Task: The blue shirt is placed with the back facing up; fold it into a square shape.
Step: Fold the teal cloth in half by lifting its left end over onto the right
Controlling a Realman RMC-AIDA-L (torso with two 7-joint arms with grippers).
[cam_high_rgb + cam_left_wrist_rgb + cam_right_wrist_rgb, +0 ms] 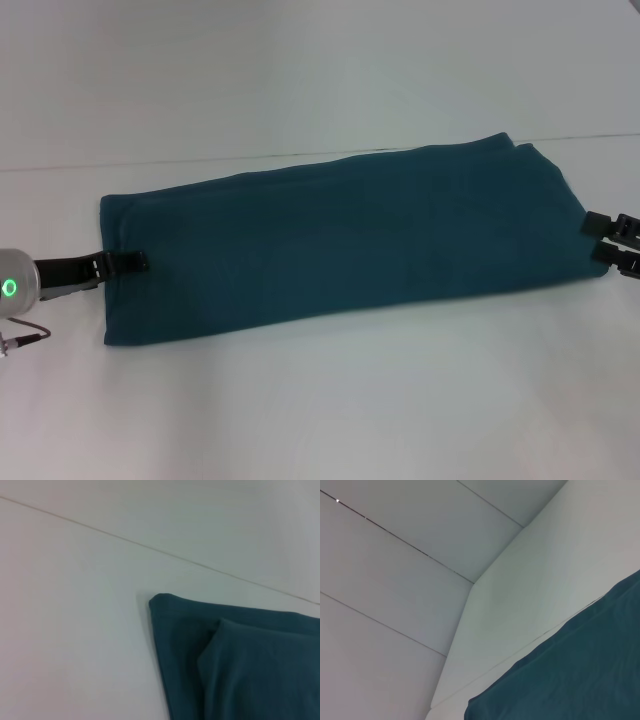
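The blue shirt [340, 235] lies flat on the white table, folded into a long band that runs from left to right. My left gripper [128, 262] is at the band's left end, its dark fingers [135, 262] apart over the cloth's edge. My right gripper [603, 240] is at the band's right end, its two fingers [600, 223] apart and just beside the edge. The left wrist view shows a folded corner of the shirt [240, 665]. The right wrist view shows another part of the shirt [575, 675].
The white table [330, 400] runs wide in front of the shirt, and a seam in it lies just behind the shirt. A pale wall stands beyond the table. A thin cable [25, 338] hangs by my left arm.
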